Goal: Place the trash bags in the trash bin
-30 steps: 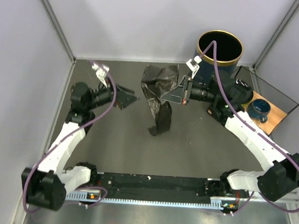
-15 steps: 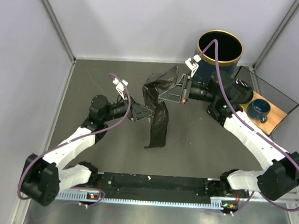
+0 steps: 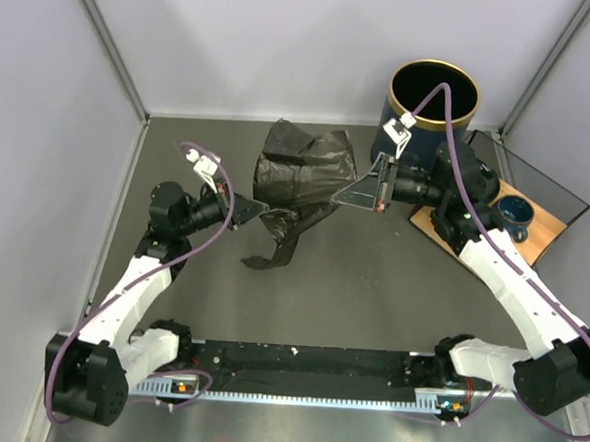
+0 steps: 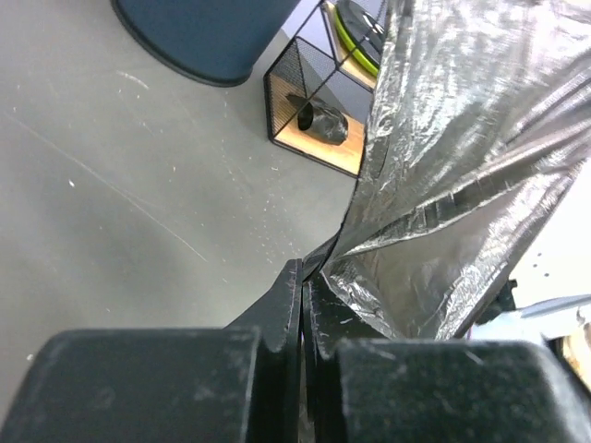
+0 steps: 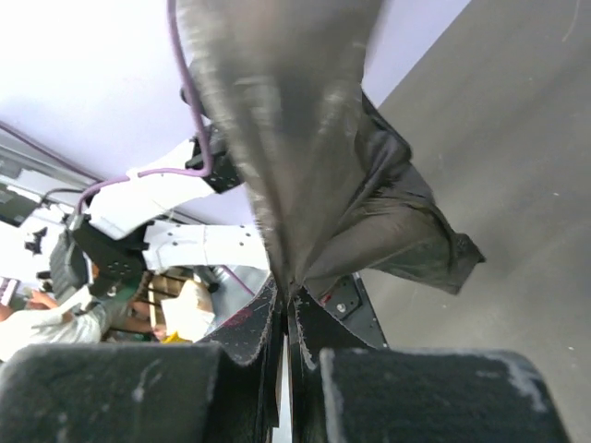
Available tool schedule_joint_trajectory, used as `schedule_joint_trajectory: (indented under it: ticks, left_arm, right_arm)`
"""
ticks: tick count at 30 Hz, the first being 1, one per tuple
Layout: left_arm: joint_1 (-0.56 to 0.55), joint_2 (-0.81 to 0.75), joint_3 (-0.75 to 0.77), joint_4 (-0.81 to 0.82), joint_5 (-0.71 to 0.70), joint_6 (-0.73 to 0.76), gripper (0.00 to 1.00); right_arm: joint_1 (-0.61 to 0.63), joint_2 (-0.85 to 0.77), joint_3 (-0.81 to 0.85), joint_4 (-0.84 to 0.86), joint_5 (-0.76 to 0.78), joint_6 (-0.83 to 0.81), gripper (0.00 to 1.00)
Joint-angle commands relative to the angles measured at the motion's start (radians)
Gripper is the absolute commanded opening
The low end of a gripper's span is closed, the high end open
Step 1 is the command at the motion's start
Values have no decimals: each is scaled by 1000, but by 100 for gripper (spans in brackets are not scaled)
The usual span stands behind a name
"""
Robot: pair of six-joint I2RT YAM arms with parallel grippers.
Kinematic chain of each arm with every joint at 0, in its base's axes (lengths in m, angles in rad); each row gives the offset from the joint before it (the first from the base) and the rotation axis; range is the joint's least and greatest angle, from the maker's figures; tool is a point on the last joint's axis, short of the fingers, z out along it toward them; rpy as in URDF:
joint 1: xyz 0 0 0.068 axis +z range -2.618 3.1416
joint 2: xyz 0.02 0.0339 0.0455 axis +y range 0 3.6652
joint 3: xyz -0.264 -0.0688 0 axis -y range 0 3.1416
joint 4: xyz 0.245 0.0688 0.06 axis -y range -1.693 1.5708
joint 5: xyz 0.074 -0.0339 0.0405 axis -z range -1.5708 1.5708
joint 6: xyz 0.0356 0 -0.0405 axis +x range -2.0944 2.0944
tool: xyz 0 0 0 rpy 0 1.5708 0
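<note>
Near the middle of the desk (image 3: 371, 286), a little toward 12 o'clock, the trash bag (image 3: 300, 166) hangs spread between the two arms as a crumpled, glossy black sheet, with a loose tail trailing off toward 7 o'clock. The left hand (image 3: 261, 211) has it by the 8 o'clock edge. From the left wrist, that hand (image 4: 303, 295) is fully closed, a fold of the film (image 4: 462, 138) pinched between the pressed-together tips. The right hand (image 3: 338, 199) holds the bag's 3 o'clock edge. From the right wrist, it (image 5: 282, 305) is likewise clamped tight, with the plastic (image 5: 295, 120) fanning up out of the narrow seam between its fingers. The trash bin (image 3: 435, 61) stands upright in the desk's 1 o'clock corner, its mouth open, apart from the bag and just beyond the right wrist. Its navy wall (image 4: 212, 37) also shows from the left wrist. A blue mug (image 3: 514, 212) sits on a wooden board (image 3: 545, 231) at 3 o'clock, beside the right arm.
</note>
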Motion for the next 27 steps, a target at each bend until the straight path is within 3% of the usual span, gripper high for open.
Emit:
schedule_joint_trajectory:
  ticks: [1,3,7,8,9,10,12,13,18,19,22,23,26,27]
  left_arm:
    - [18,-82,27,-33,137,243,0]
    - [18,-120,33,-71,175,312,0]
    - [-14,-212,54,-174,224,601,0]
    - [-20,-229,56,-178,231,645,0]
    - [-24,-260,61,-204,243,689,0]
    - [-32,-269,68,-233,264,785,0]
    - [-46,-292,100,-295,304,878,0]
    - [-64,-299,110,-363,309,965,0]
    - [-141,-317,136,-465,298,1088,0]
    - [-197,-329,134,-508,272,1136,0]
    - [-264,-349,122,-559,234,1205,0]
    - [-270,-351,122,-577,232,1225,0]
    - [-288,-361,113,-638,215,1272,0]
    - [-290,-366,102,-660,208,1292,0]
  right_arm:
    - [-14,-41,31,-108,-18,-202,0]
    - [-15,-29,50,-162,-19,-259,0]
    - [-12,-6,99,-240,-21,-457,2]
    - [-12,23,131,-252,-83,-476,23]
    - [-12,37,145,-287,-105,-484,51]
    - [-12,49,153,-287,-117,-465,99]
    - [-12,68,144,-240,-134,-447,99]
    - [-11,75,116,-197,-142,-403,99]
    - [18,173,97,-64,-163,-283,99]
    - [50,190,85,59,-180,-189,96]
    - [73,223,93,171,-188,-76,82]
    - [72,229,97,188,-188,-51,58]
    - [73,221,140,194,-188,-65,0]
    - [73,201,168,188,-191,-85,0]
